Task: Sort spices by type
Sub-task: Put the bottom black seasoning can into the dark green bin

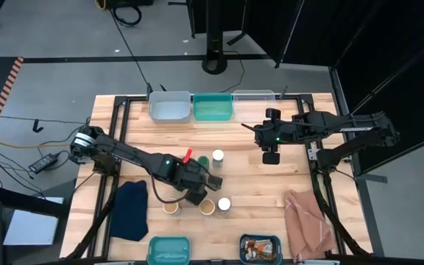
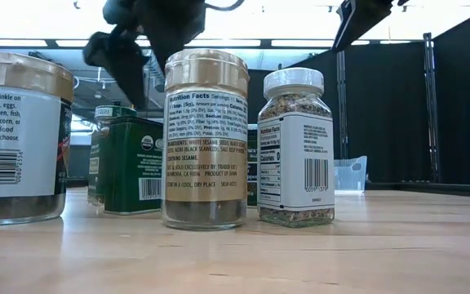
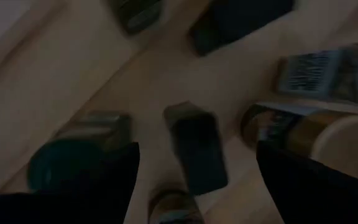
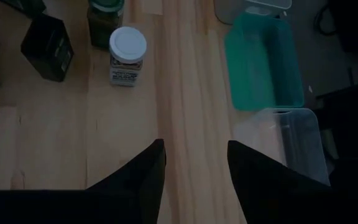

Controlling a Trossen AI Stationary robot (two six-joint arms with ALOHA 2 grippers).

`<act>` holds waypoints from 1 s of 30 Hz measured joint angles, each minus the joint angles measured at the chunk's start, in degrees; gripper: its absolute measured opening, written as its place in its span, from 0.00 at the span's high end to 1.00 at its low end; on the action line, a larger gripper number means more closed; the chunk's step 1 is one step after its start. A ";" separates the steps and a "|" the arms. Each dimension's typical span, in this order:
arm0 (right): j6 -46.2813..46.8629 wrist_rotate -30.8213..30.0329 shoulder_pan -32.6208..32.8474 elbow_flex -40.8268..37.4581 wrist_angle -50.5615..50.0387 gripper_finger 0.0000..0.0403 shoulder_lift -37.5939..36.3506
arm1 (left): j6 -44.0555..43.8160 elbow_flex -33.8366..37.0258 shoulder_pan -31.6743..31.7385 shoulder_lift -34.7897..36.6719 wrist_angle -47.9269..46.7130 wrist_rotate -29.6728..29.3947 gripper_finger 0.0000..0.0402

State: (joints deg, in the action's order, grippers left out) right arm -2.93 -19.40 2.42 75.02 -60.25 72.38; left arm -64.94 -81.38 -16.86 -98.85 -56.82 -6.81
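My left gripper (image 1: 197, 190) hangs open above a cluster of spices near the table's middle. In its wrist view a small dark box (image 3: 194, 149) stands upright on the wood below and between the open fingers, untouched. A green-topped jar (image 3: 67, 158) and a tan-topped jar (image 3: 316, 134) flank the box. The low view shows two tan-topped jars (image 2: 205, 139) (image 2: 19, 135), a white-topped jar (image 2: 296, 147) and a dark green box (image 2: 133, 163), all upright. My right gripper (image 4: 194, 168) waits open, high over the far right part of the table (image 1: 271, 143).
Three bins line the far edge: pale (image 1: 170, 108), teal (image 1: 213, 108), clear (image 1: 254, 99). At the near edge stand a teal bin (image 1: 169, 249) and a bin holding brown packets (image 1: 260, 248). A dark blue cloth (image 1: 131, 208) lies near left, a pinkish-brown cloth (image 1: 308, 221) near right.
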 joint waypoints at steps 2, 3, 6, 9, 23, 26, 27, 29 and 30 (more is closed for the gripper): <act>-0.22 0.00 0.00 0.00 0.00 0.55 0.00 | -2.50 0.00 -0.19 -0.09 -2.91 -0.03 0.18; -0.26 0.00 0.00 0.00 0.00 0.55 0.00 | -3.38 0.00 -0.36 -0.09 -4.21 -0.02 0.18; -0.28 0.00 0.00 0.00 -0.02 0.55 0.00 | -4.85 0.00 -1.11 -0.09 -4.20 0.50 0.18; -0.28 0.02 0.00 0.00 -0.02 0.55 0.02 | -6.06 0.00 -1.53 -0.09 -3.25 0.76 0.18; 0.34 0.09 0.00 0.00 -0.33 0.55 0.04 | -10.52 0.02 -2.17 -1.47 0.21 1.75 0.18; 0.36 0.11 0.02 -0.02 -0.35 0.55 0.04 | -10.53 0.02 -2.35 -2.92 0.25 2.08 0.18; 0.36 0.11 0.02 -0.02 -0.36 0.55 0.04 | -10.54 0.02 -2.41 -3.55 0.28 2.39 0.18; 0.36 0.11 0.02 -0.02 -0.37 0.55 0.04 | -10.52 0.02 -2.44 -4.66 0.44 3.08 0.18; 0.34 0.11 0.02 -0.02 -0.37 0.55 0.04 | -10.45 0.02 -2.45 -5.08 0.31 3.15 0.18</act>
State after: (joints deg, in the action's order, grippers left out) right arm -2.59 -19.29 2.44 75.00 -60.62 72.42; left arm -75.40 -81.36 -19.31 -103.92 -56.51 -3.66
